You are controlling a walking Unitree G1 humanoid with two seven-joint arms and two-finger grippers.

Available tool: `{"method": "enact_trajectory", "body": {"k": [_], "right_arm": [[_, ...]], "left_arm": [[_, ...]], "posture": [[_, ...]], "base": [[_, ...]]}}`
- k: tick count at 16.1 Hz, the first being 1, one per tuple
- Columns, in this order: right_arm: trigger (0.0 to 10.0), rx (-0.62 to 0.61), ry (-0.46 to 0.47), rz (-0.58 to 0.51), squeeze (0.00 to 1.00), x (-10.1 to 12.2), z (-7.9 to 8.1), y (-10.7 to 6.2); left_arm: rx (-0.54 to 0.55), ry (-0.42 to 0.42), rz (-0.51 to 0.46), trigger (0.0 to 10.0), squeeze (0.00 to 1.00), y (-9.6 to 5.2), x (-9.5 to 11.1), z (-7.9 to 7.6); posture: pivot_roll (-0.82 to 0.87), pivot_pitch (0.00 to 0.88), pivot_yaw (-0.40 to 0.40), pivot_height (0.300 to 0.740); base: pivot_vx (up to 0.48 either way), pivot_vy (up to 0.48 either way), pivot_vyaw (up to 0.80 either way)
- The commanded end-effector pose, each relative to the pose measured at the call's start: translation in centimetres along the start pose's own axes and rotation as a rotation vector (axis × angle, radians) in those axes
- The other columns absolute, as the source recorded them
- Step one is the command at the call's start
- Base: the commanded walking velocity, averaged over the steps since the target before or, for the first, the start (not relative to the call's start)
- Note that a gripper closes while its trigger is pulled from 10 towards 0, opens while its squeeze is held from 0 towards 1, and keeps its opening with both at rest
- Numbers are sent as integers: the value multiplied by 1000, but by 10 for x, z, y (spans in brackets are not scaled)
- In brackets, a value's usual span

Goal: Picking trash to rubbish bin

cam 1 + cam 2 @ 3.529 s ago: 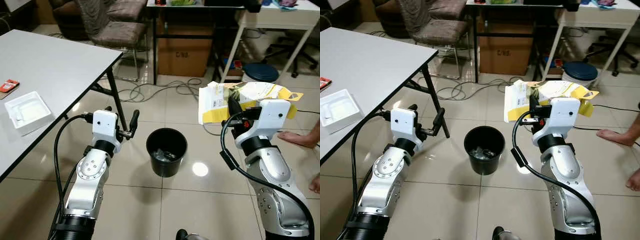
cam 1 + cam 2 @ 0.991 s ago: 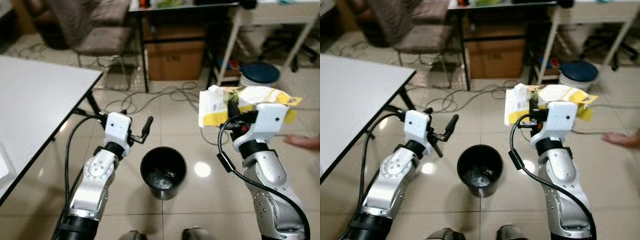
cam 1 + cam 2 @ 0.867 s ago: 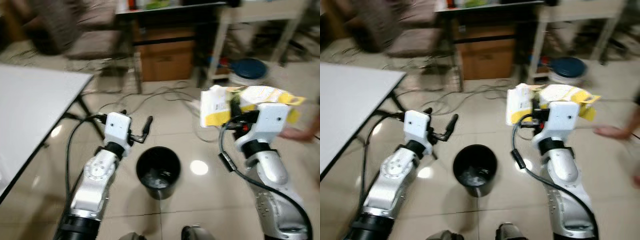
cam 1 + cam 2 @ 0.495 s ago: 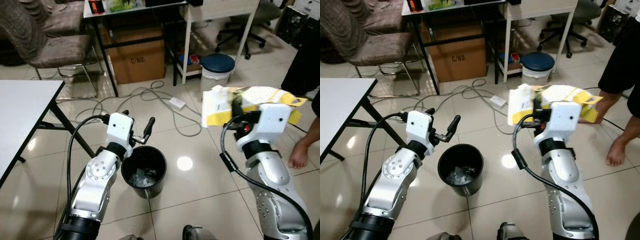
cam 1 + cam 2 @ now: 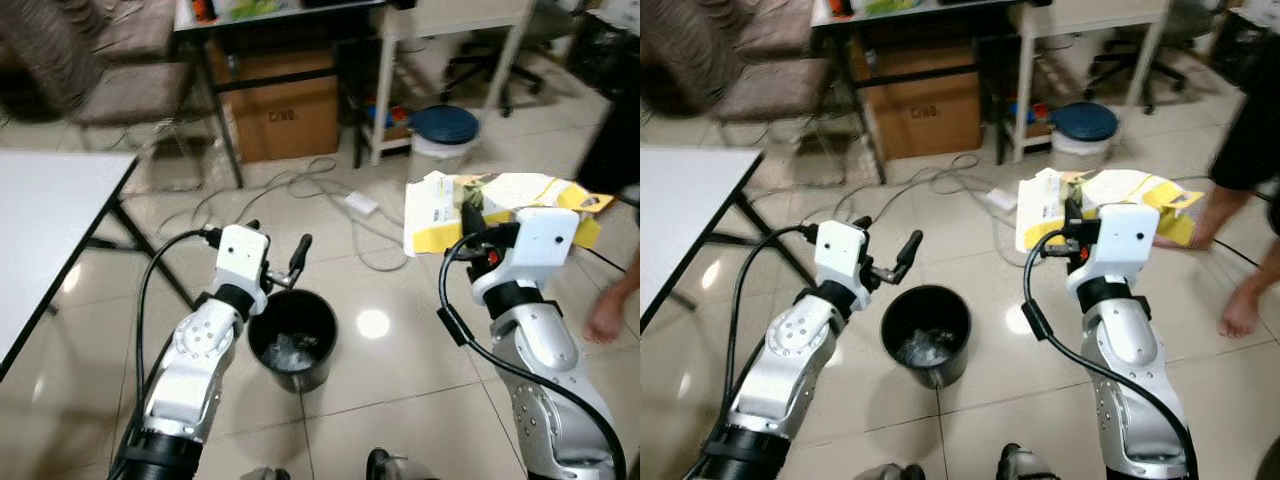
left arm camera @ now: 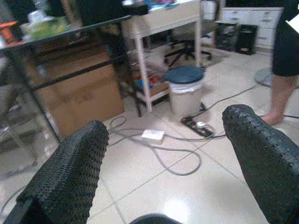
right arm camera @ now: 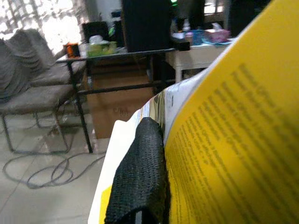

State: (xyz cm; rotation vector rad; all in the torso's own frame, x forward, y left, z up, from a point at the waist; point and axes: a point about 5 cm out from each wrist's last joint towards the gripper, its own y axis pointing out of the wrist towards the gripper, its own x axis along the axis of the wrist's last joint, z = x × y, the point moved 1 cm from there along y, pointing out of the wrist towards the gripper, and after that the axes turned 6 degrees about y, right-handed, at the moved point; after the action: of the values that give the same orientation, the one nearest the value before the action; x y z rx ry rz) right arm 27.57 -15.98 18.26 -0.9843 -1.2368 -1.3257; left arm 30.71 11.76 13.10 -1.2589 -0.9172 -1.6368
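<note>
- Trash first: it's a flattened yellow-and-white paper bag (image 5: 495, 205), held up in the air off to the right of the bin, well above the tiled floor (image 5: 400, 390).
- Right end effector (image 5: 1070, 222) is clamped on that bag. In the right wrist view one black finger (image 7: 140, 175) presses flat against the bag's printed yellow side.
- Rubbish bin (image 5: 291, 337) is a small black round bucket standing on the floor between the two arms, closer to the left one. There's already some crumpled clear stuff in the bottom.
- Left end effector (image 5: 275, 262) hangs high above the bin, by its far-left rim in the picture, with nothing in it. The left wrist view shows its two fingers (image 6: 70, 172) spread wide apart.
- White tabletop (image 5: 50, 225) pokes in from the left side, on black legs.
- Further back: a cardboard box (image 5: 280, 115) under a black desk, a small white bin with a blue lid (image 5: 443, 130), and loose cables (image 5: 300, 185) running across the floor.
- Person's bare foot (image 5: 1240, 315) is on the floor at the right edge, near the right arm.
</note>
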Motion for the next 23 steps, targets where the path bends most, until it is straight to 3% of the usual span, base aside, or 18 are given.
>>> {"method": "enact_trajectory", "body": {"k": [1, 7, 19, 23], "right_arm": [[0, 17, -12, -9, 0, 2, 5, -1], [0, 8, -2, -11, 0, 1, 4, 1], [0, 5, 0, -14, 0, 1, 5, 1], [0, 5, -3, -14, 0, 1, 4, 2]], "left_arm": [[8, 10, 13, 10000, 0, -2, -2, 3], [13, 17, 6, 10000, 0, -1, 0, 2], [28, 26, 18, 10000, 0, -1, -2, 5], [24, 30, 17, 10000, 0, -1, -3, 4]], "posture": [[-88, 137, 68, 740], [-88, 134, 68, 740], [-85, 134, 68, 740], [-85, 132, 68, 740]], "base": [[0, 0, 800], [140, 0, 267], [390, 0, 0], [0, 0, 0]]}}
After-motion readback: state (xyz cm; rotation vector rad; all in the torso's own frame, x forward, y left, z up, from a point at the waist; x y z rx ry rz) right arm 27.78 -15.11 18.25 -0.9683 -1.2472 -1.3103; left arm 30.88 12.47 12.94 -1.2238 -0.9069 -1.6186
